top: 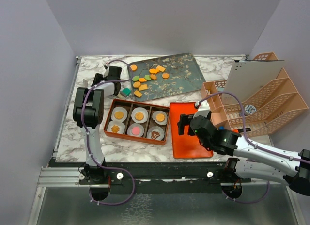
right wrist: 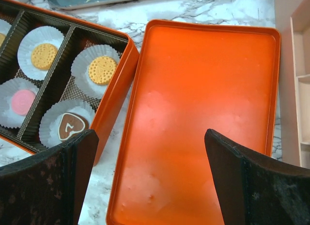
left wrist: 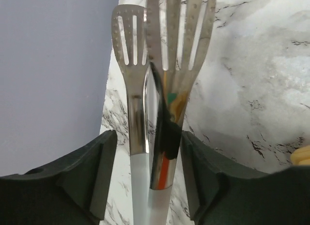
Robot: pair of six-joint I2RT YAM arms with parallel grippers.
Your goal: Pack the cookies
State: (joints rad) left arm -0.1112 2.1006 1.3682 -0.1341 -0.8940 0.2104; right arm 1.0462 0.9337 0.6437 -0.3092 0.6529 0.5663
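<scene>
Where top cam unclear, L wrist shows tongs [left wrist: 167,84] loose between L tool's open fingers.

The top external camera looks down from high above the near edge of the white marble-patterned table [top: 72,137], taking in all of it, with the orange rectangular six-compartment box [top: 140,104] near the middle. The right wrist camera hangs close over the flat orange metal lid [right wrist: 203,113] just right of that box; both views share the box's right end. The left wrist camera, beyond the box's left end, faces along shiny slotted steel tongs [left wrist: 138,118] from very near.
</scene>
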